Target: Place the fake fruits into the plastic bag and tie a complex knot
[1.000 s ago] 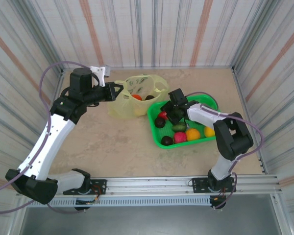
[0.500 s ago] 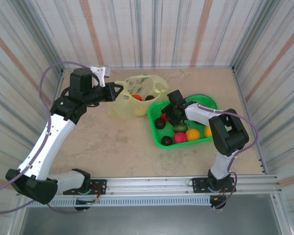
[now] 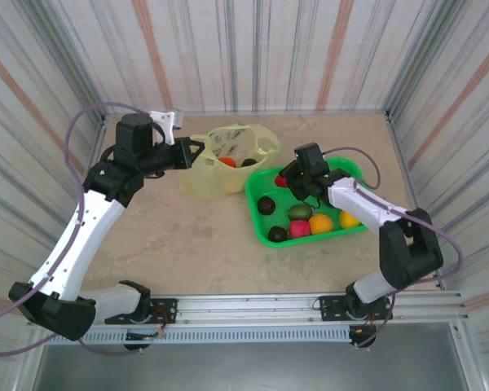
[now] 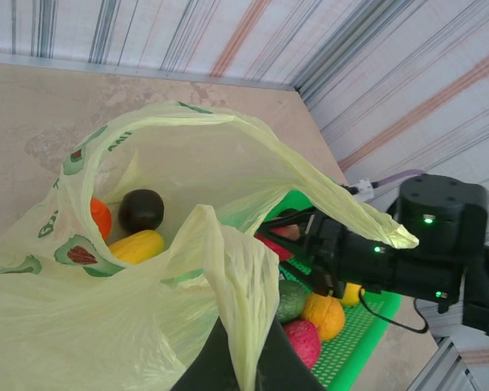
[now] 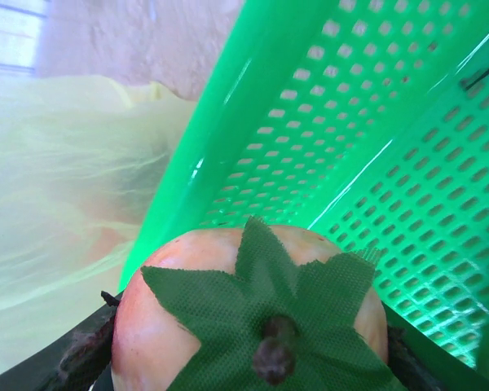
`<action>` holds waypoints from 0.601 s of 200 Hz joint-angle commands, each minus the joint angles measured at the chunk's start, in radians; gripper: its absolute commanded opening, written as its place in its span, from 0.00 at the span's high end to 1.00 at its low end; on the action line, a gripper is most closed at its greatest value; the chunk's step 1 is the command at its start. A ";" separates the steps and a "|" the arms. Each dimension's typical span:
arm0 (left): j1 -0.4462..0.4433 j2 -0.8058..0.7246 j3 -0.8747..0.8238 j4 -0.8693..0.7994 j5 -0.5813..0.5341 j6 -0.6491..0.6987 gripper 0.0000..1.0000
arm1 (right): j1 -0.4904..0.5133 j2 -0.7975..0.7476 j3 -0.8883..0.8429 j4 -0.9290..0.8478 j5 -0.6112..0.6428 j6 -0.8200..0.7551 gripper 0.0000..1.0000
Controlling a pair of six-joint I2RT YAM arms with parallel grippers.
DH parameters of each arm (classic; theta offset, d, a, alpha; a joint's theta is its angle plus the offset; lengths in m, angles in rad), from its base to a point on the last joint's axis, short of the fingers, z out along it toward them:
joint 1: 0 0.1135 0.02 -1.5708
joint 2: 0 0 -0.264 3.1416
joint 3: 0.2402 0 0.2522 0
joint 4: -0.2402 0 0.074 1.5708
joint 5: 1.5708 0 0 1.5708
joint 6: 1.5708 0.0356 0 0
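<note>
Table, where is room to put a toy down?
Bare beige tabletop lies between the white left arm, the pale yellow plastic bag and the bright green plastic basket. The basket is crowded with toy fruits.

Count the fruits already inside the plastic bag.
3 visible in the plastic bag: an orange one at its left wall, a dark one beside it, a yellow one nearer the camera. Folds may hide more.

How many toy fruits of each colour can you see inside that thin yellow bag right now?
Orange fruit: 1
Dark brown-black fruit: 1
Yellow fruit: 1
Total seen in the plastic bag: 3; its folds may hide more.
</note>
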State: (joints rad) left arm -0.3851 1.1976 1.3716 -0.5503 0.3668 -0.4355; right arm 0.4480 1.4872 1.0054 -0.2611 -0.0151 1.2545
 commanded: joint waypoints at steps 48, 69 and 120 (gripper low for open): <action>0.008 -0.030 0.010 -0.026 -0.013 0.027 1.00 | 0.083 -0.325 0.033 -0.113 0.182 -0.335 0.53; 0.007 -0.030 0.010 -0.026 -0.012 0.026 1.00 | 0.131 -0.386 0.098 -0.124 0.222 -0.464 0.54; 0.008 -0.030 0.015 -0.025 -0.012 0.022 1.00 | 0.280 -0.344 0.348 -0.113 0.205 -0.681 0.54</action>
State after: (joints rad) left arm -0.3851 1.1961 1.3716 -0.5571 0.3660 -0.4313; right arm 0.6662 1.1004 1.2350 -0.3668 0.1871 0.7418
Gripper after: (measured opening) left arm 0.044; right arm 0.611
